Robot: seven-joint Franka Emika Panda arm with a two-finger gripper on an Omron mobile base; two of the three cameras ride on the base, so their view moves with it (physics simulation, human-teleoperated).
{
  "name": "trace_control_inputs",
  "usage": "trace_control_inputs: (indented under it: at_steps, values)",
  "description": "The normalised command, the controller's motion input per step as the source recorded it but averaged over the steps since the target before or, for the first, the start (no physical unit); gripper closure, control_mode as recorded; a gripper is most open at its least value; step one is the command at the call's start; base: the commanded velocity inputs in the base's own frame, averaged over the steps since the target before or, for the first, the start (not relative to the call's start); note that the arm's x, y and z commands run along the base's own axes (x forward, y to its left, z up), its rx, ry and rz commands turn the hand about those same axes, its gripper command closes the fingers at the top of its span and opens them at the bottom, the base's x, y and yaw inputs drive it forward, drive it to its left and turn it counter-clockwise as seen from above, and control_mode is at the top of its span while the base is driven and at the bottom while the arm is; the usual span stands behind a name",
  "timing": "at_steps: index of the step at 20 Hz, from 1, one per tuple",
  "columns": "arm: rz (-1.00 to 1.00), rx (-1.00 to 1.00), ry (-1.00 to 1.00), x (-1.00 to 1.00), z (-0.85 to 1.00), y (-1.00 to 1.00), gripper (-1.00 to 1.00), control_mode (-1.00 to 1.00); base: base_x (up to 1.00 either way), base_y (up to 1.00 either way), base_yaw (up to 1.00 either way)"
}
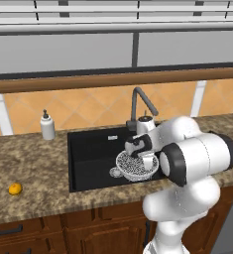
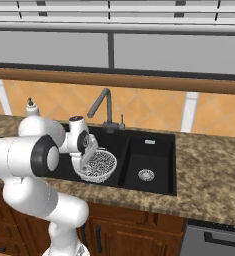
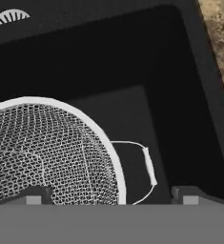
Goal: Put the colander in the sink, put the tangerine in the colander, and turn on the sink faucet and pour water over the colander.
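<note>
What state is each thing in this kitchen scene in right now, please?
colander: in the sink's wide basin, empty
tangerine: on the counter, left of the sink
sink: no water visible
sink faucet: no water running
gripper: open, astride the colander's rim
soap bottle: upright on the counter

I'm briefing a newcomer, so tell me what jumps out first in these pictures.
The round white-grey speckled mesh colander sits in the wide basin of the large black rectangular sink, with the white arm's open claw astride its pale rim. Far off to the left, the small orange tangerine lies alone on the speckled brown stone counter.
</note>
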Motion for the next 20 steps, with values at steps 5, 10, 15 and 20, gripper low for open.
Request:
trace_control_inputs:
  at_steps: [5,10,15,20]
  values:
    - [0.04,0.00,0.19,-0.41,0.34,0.00,-1.00,-1.00,0.00,0.00,0.00]
    - [0.17,0.00,0.14,-0.23,0.38,0.11,-1.00,-1.00,0.00,0.00,0.00]
    - [0.23,0.00,0.18,-0.18,0.30,0.34,-1.00,-1.00,0.00,0.00,0.00]
    - [0.25,0.00,0.11,-0.20,0.31,0.42,-1.00,-1.00,0.00,0.00,0.00]
